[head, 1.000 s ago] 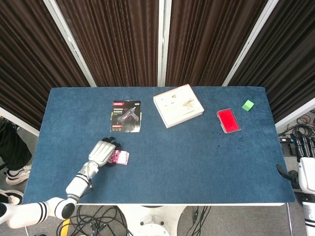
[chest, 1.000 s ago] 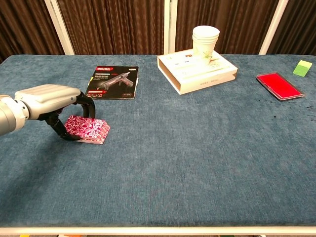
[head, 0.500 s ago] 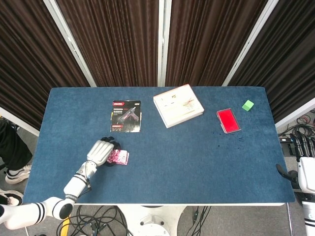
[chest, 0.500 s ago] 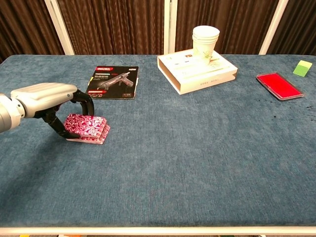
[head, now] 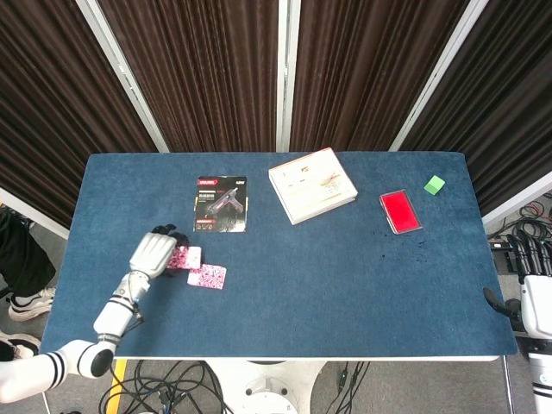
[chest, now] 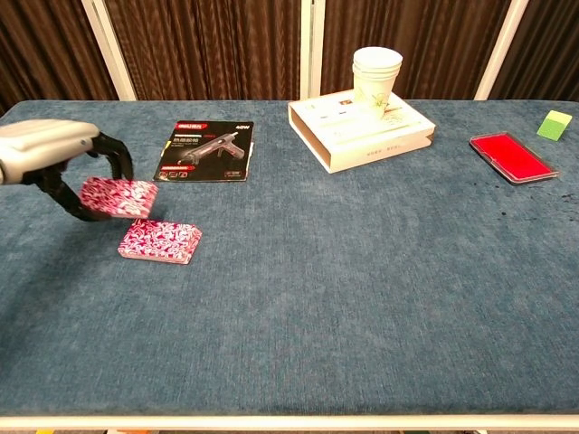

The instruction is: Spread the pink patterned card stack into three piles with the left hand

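The dark fingers (chest: pixel 116 155) of the left hand (chest: pixel 50 149) curl around a lifted packet of pink cards (chest: pixel 118 196), grasping it clear of the worktop (chest: pixel 362 271) at the left edge of the chest view. Just below and right of it, the rest of the card stack (chest: pixel 160 240) lies flat on the blue cloth, apart from the lifted packet. In the head view the hand (head: pixel 149 253) sits at lower left with the held cards (head: pixel 183 257) beside it and the lying pile (head: pixel 207 276) just to their lower right. Above these lies a glue-gun pack (head: pixel 221 203). Toward the top centre is a white box (head: pixel 311 185), which in the chest view carries paper cups (chest: pixel 376 82). Right of it lie a red case (head: pixel 400 211) and a green block (head: pixel 435 184). The right hand (head: pixel 533 285) hangs at the right edge, off the worktop; I cannot tell how its fingers are set.
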Tool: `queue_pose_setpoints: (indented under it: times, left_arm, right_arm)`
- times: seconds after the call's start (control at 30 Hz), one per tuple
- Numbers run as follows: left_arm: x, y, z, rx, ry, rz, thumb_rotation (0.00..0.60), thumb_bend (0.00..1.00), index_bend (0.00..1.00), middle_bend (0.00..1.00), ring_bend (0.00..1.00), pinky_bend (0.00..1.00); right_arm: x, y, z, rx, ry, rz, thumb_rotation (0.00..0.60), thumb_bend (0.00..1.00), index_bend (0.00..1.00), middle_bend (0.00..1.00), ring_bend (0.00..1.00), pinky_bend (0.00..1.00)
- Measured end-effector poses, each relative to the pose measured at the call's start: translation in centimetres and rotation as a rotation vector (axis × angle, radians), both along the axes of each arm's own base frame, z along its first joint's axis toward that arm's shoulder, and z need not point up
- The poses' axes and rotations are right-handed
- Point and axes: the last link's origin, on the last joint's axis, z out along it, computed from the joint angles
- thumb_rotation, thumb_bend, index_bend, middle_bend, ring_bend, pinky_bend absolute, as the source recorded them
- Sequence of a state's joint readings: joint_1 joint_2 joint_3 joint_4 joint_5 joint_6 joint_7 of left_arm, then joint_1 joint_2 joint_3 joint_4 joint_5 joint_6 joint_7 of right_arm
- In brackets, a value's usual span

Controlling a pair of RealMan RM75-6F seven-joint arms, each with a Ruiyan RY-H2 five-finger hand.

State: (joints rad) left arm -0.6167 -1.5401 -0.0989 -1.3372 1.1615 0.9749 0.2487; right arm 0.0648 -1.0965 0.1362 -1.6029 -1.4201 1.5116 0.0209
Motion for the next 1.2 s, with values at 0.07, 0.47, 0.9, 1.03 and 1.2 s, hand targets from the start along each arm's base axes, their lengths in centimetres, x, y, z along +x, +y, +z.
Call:
queue_pose_setpoints:
  times: [0.07,0.47,0.9,1.03,1.2]
  left_arm:
    - [-0.5,0.3,0.4,0.015,-0.005,0.013,0.600,0.25,0.40,0.43,0.16,0.21]
    - [-3.4,2.3,1.7,0.051,-0.071,0.087,0.600,0.25,0.41,0.43,0.16,0.20]
    - [-5.4,2.9,1.0,0.022,-0.069,0.108,0.600,0.24,0.41,0.43,0.16,0.20]
    - [-5.8,2.9,0.7,0.020,-0.072,0.111,0.600,0.24,0.41,0.43,0.16,0.20]
    - [-5.8,2.9,0.6,0.020,-0.070,0.100,0.600,0.19,0.40,0.35,0.14,0.20]
  right_arm:
    - [0.0,0.0,0.0,-0.001,0.000,0.000,0.600,0.13,0.02,0.00,0.00,0.00]
    - [0.0,-0.1,-0.2,0.007,0.002,-0.003,0.600,0.13,0.02,0.00,0.00,0.00]
    - [0.0,-0.2,-0.3,0.010,0.004,-0.005,0.600,0.13,0.02,0.00,0.00,0.00]
    - [0.0,-0.2,-0.3,0.008,0.003,-0.006,0.600,0.13,0.02,0.00,0.00,0.00]
    - [0.0,-0.1,-0.3,0.008,0.003,-0.003,0.600,0.13,0.02,0.00,0.00,0.00]
